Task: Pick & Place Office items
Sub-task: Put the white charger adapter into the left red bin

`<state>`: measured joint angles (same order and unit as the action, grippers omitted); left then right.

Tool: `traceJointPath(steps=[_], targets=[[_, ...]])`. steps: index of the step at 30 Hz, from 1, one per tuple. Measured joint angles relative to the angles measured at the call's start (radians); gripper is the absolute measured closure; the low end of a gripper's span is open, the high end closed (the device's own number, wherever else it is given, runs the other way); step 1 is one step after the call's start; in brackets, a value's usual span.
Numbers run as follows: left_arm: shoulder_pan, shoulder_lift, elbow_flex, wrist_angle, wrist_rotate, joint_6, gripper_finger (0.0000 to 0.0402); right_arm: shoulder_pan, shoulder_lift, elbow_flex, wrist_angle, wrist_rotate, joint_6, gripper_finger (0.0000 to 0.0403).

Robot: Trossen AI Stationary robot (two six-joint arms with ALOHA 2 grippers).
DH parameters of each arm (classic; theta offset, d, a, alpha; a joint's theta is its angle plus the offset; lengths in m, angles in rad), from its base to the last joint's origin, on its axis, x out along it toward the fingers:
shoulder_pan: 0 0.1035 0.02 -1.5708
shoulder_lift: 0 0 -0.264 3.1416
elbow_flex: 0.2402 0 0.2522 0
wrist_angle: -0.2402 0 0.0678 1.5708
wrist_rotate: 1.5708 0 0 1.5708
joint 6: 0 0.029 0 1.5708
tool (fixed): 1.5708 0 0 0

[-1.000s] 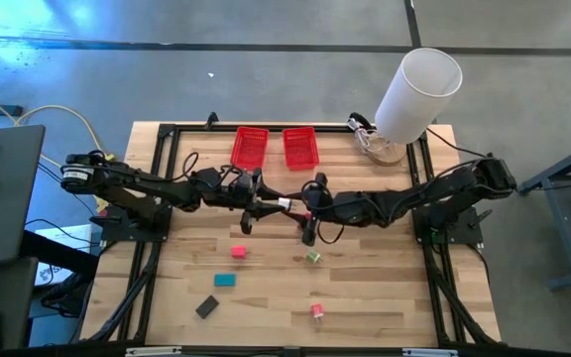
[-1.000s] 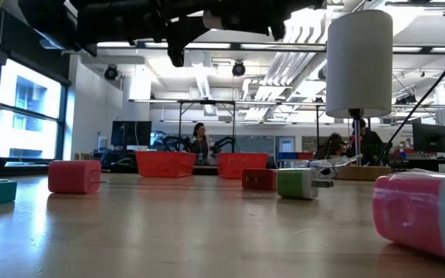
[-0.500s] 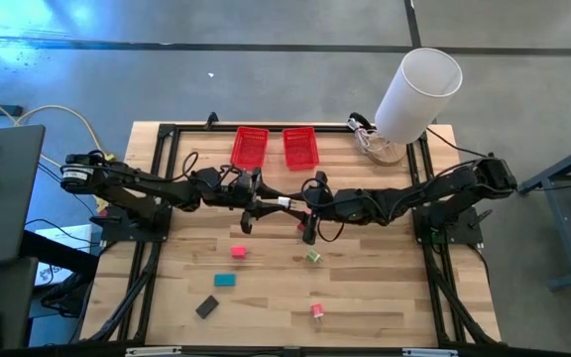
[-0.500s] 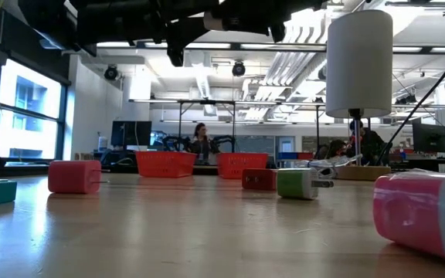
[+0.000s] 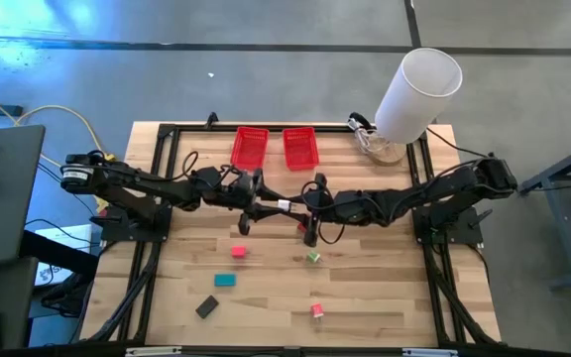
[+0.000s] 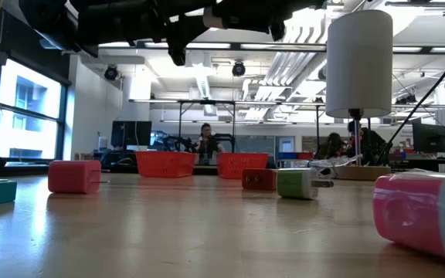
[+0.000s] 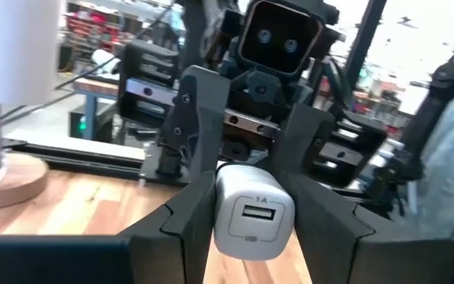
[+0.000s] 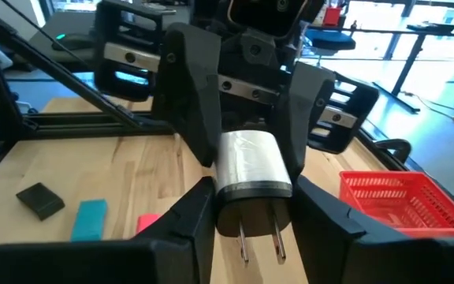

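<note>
Pale butcher-block table (image 5: 385, 297) fills the frame, and up at its far edge sit two red mesh baskets, one (image 5: 249, 147) beside the other (image 5: 300, 147), both showing only red mesh from above. A big white cylinder (image 5: 419, 89) stands at the far right corner.

And the action is dead centre, above the boards: the left gripper (image 5: 271, 206) and the right gripper (image 5: 303, 210) meet nose to nose with a silvery-white charger (image 7: 253, 213) between them! It's a rounded block, a USB port marked "1A" on the end facing the left wrist camera, two metal prongs pointing at the right wrist camera. Both pairs of dark fingers are partly closed and lie against its sides, so the charger hangs off the table in a shared grip.

Down on the wood, loose pieces wait nearer the front: a pink block (image 5: 238, 253), a teal block (image 5: 225, 280), a dark grey block (image 5: 206, 306), a green piece (image 5: 312, 257), a small red block (image 6: 258, 179) beside it, and a pink-red piece (image 5: 317, 310) near the front edge.
</note>
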<state>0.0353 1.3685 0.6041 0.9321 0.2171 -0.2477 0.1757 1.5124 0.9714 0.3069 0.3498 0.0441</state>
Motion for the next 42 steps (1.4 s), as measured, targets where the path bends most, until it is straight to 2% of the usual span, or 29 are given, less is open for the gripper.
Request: traceJointPath(steps=[4,12,15,24,27,33,42], targets=[[0.001,0.0,0.0,0.0,0.066,-0.016,0.0245,0.002,0.0,0.0,-0.002,-0.01,-0.002,0.0279],[0.009,0.001,0.0,0.002,0.085,0.009,0.0237,0.017,0.0,0.0,-0.002,0.004,-0.028,0.0281],[0.01,0.001,0.0,0.003,0.103,0.007,0.0211,0.016,0.0,0.0,-0.007,0.006,-0.031,0.0281],[0.036,-0.013,0.0,-0.012,0.161,-0.016,0.0097,0.026,0.0,0.002,-0.023,0.005,-0.011,0.0281],[0.055,-0.043,0.001,-0.061,0.159,-0.013,0.0083,0.034,0.0,0.002,-0.085,-0.01,0.024,0.0281],[0.105,-0.135,0.003,-0.18,0.148,0.02,0.008,0.065,0.003,0.001,-0.23,-0.016,0.126,0.0281],[0.109,-0.223,0.003,-0.439,0.126,0.216,0.008,0.076,0.002,0.0,-0.424,0.002,0.306,0.0281]])
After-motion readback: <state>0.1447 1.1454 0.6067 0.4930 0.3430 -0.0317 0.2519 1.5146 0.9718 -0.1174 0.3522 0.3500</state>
